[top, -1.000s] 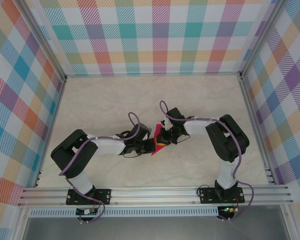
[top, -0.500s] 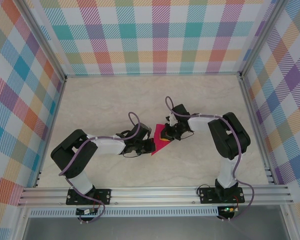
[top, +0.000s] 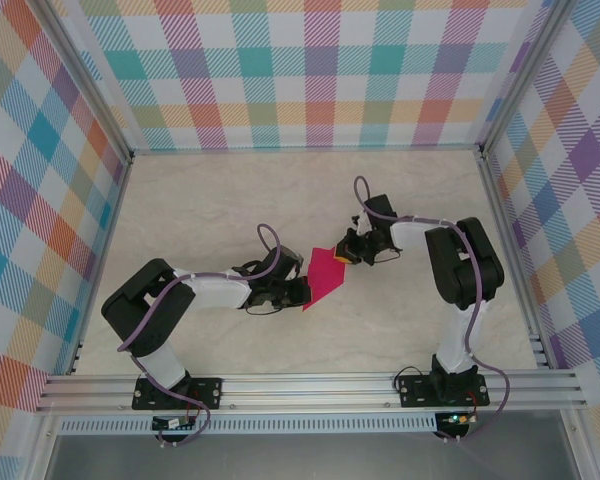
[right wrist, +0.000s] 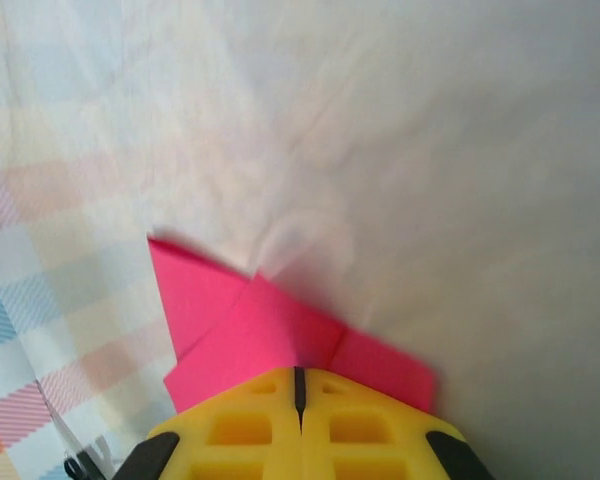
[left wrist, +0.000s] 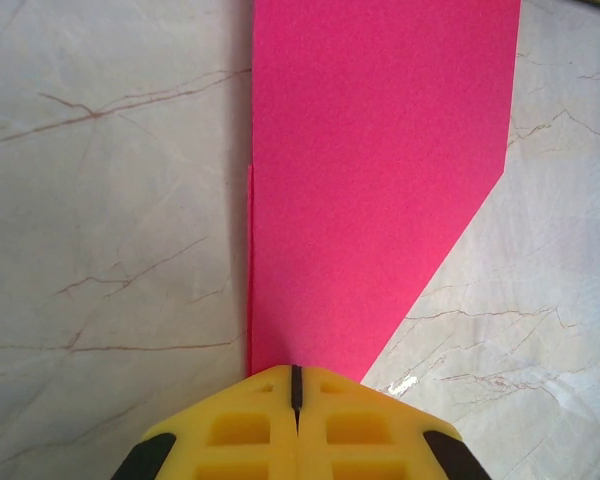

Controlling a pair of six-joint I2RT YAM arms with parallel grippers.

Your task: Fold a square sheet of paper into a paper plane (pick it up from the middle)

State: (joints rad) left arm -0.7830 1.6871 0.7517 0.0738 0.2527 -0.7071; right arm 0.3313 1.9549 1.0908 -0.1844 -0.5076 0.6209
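Magenta sheet of paper (top: 325, 272), part-folded with one slanted edge, near the middle of the marble table (top: 200, 210); left gripper (top: 300, 292) pinched shut on its end nearer the table's front edge, right gripper (top: 348, 250) sliding shut over its folded farther end

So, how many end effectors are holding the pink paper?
1. The left end effector grips the pink paper at its near end; the right end effector only presses and slides over its far end.
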